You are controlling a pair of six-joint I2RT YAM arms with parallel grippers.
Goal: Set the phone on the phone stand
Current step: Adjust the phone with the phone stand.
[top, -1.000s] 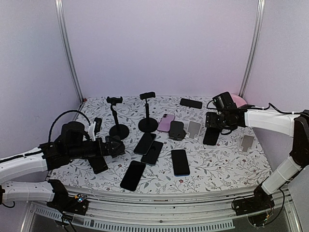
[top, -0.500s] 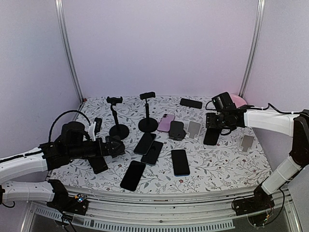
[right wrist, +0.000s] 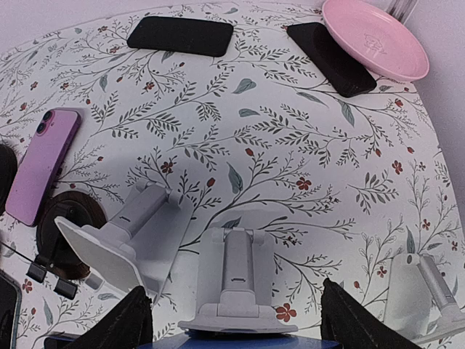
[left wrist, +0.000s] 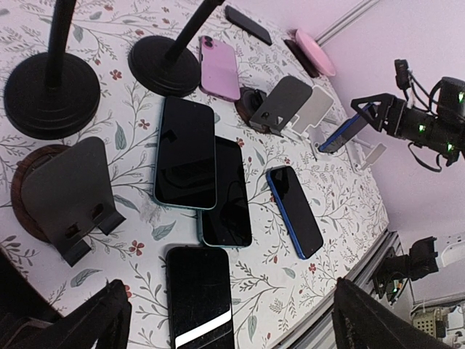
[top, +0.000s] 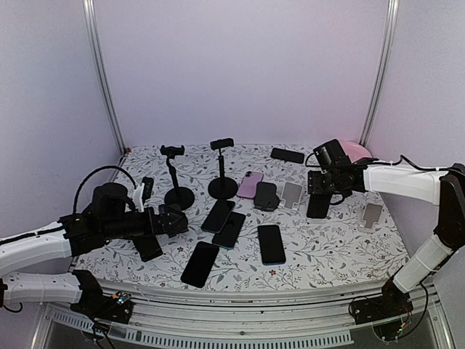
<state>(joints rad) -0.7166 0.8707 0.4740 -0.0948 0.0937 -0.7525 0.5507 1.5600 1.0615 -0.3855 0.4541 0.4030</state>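
My right gripper (top: 322, 190) is shut on a blue-edged phone (top: 317, 206) and holds it upright, just above the table. In the right wrist view only the phone's blue top edge (right wrist: 240, 344) shows between my fingers (right wrist: 127, 320), and a small white phone stand (right wrist: 236, 280) stands right behind it. The left wrist view shows the held phone (left wrist: 347, 132) tilted beside the white stands (left wrist: 314, 110). My left gripper (top: 171, 218) is open and empty, hovering over a black phone (left wrist: 200, 298) that lies flat.
Two black pole stands (top: 178, 195) (top: 222, 185) stand at the back. Dark wedge stands (top: 266, 195) (top: 147, 247), another white stand (top: 372, 214), a purple phone (top: 250, 184), several flat phones (top: 272, 243) and a pink plate (top: 357, 150) share the table.
My right gripper has shifted slightly left with the phone in it. The left arm has not moved.
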